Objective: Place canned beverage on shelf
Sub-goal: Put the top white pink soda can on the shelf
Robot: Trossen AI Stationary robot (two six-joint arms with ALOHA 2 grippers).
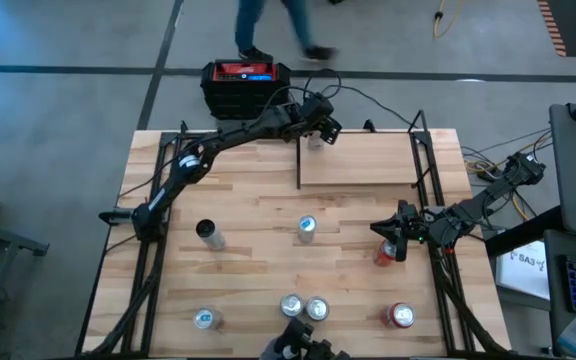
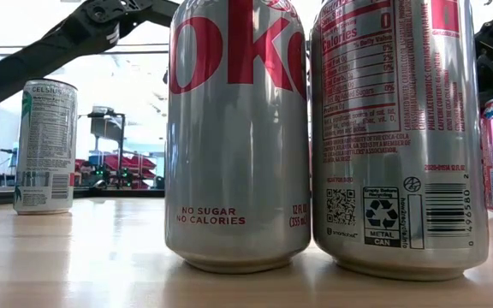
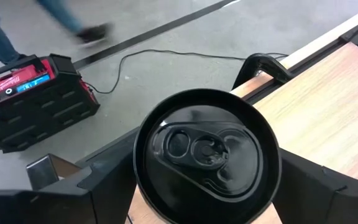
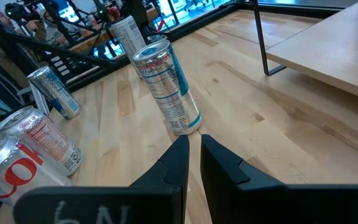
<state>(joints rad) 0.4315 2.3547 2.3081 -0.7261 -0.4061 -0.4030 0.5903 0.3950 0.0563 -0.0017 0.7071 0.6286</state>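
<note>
The left end effector (image 1: 317, 133), fingers spread, straddles a black-topped can (image 3: 207, 155) on the shelf (image 1: 368, 160); the right end effector (image 4: 192, 155) hangs pressed together.

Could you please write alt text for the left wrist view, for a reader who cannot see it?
A dark-topped can stands between the left gripper's dark fingers at a corner of the light wood shelf. Beyond lie grey floor, a black cable and a black-and-red case.

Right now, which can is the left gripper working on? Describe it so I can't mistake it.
Find the shelf at the table's far edge. At its far left corner stands one can, the left gripper right over it. It is the only can on the shelf; its top looks black.
</note>
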